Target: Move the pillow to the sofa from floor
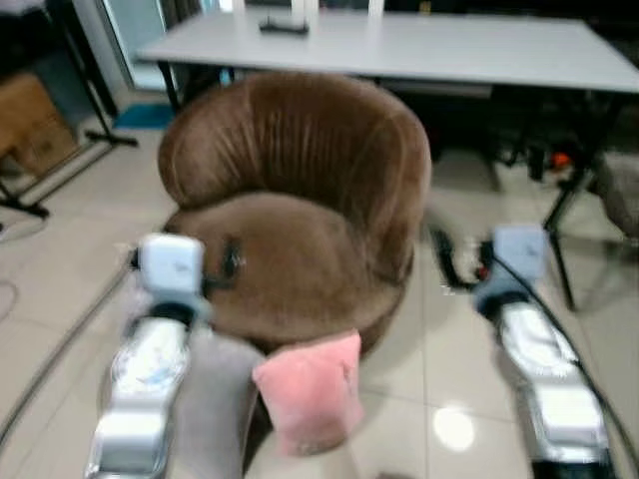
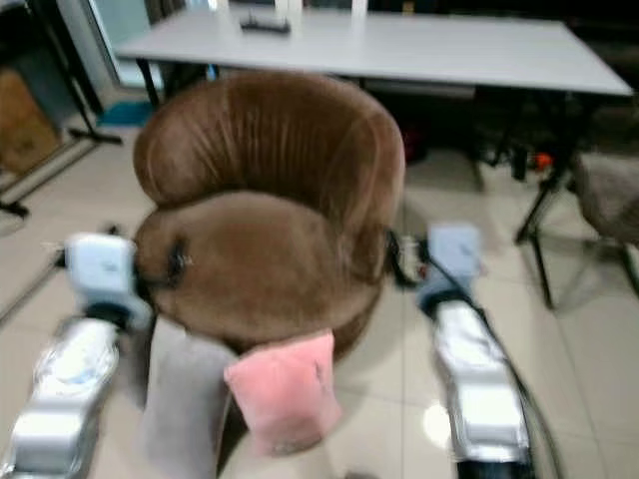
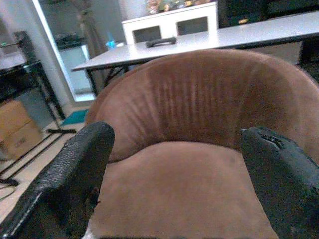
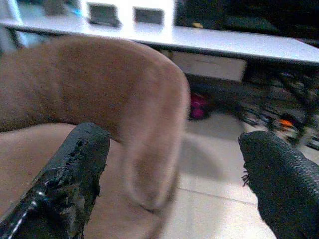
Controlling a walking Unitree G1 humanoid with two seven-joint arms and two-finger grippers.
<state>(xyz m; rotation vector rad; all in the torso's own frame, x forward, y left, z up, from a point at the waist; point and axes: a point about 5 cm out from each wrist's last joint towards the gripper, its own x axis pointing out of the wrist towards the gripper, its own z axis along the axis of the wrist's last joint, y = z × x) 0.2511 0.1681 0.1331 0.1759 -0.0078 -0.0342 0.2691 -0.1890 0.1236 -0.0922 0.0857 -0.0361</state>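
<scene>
Tiled floor [image 1: 60, 289], blurred pink pillow [image 1: 310, 391] against brown sofa [image 1: 295, 200], left gripper [image 3: 174, 174] and right gripper [image 4: 169, 174] spread, empty.

Both head views were soft with blur. The pink pillow [image 1: 310, 391] hid the sofa's [image 1: 300, 200] front base, and a grey cushion [image 1: 215, 399] ran off the bottom edge. A small dark object [image 1: 284, 26] on the bench [image 1: 419, 50] was too blurred to identify.
</scene>
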